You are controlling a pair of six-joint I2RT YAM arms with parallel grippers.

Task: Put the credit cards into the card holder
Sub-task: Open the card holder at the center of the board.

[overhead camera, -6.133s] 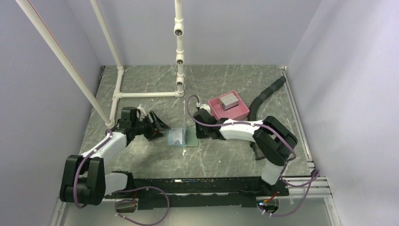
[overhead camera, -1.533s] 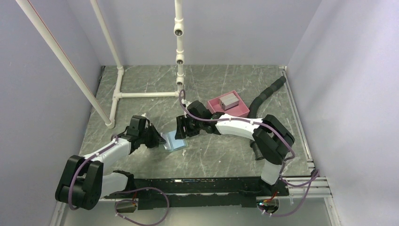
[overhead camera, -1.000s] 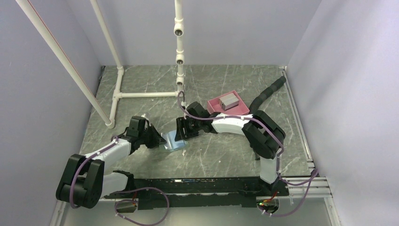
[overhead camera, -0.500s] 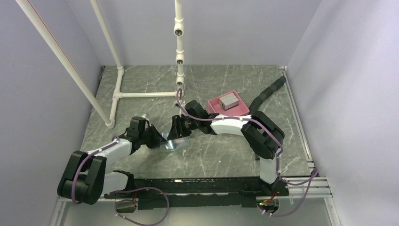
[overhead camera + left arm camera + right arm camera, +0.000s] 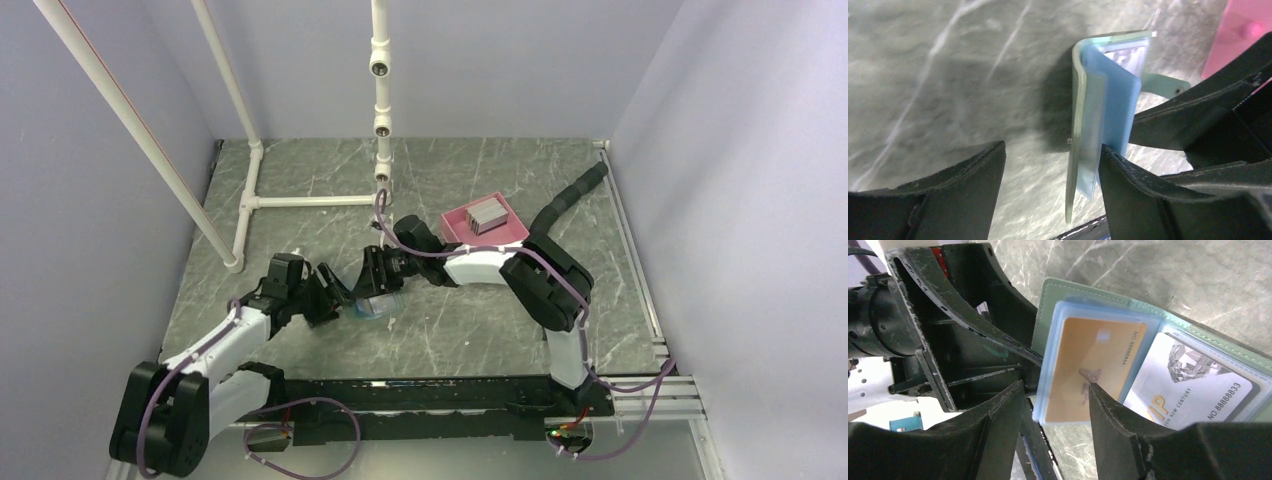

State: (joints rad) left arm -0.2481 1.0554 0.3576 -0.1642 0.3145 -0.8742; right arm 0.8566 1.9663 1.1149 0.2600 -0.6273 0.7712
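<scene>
As I read wrist views: left gripper [image 5: 1050, 146] jaws spread wide, holding nothing; card holder [image 5: 1078, 125] stands half-folded just ahead, between its fingertips [image 5: 1113, 160]. Right gripper [image 5: 1055, 384] jaws partly apart, one fingertip [image 5: 1098, 400] resting on tan credit card [image 5: 1088, 360] inside it.

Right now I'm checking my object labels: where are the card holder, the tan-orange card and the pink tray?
card holder [image 5: 1076, 115], left wrist view, green outer cover.
tan-orange card [image 5: 1083, 355], right wrist view, middle of its face.
pink tray [image 5: 497, 243], top external view, near wall.
</scene>
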